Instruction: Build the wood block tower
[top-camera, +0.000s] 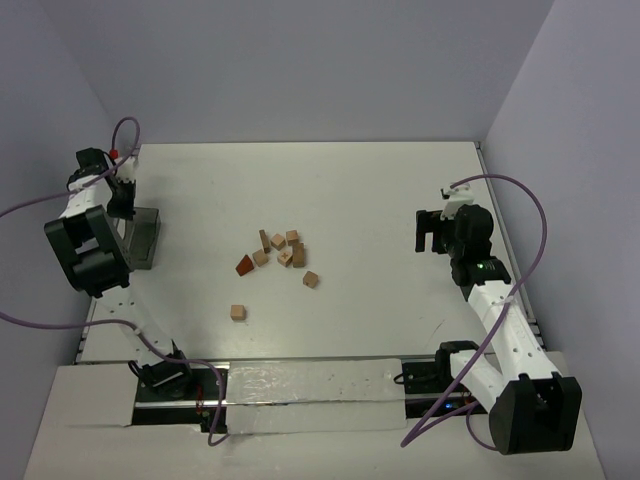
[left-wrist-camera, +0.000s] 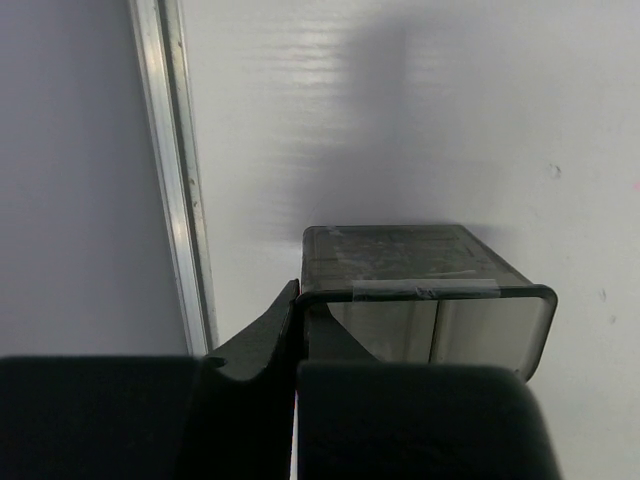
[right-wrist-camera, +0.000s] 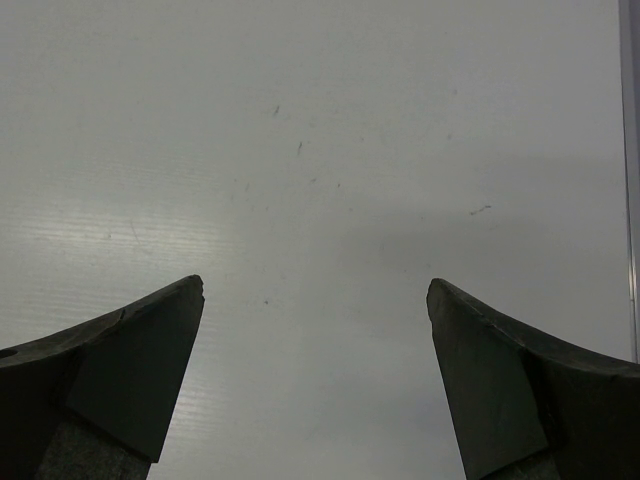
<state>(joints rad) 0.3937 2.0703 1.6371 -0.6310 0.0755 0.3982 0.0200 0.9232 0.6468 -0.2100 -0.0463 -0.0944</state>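
Zero blocks (top-camera: 279, 241) are stacked: left gripper (top-camera: 121, 203) sits pressed shut beside the bin (top-camera: 148, 236), while right gripper (right-wrist-camera: 315, 295), spread wide, must reach one.

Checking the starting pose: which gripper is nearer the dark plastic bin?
Left. The left gripper sits shut right at the dark bin; the right gripper hangs open far across the table, beyond the scattered blocks.
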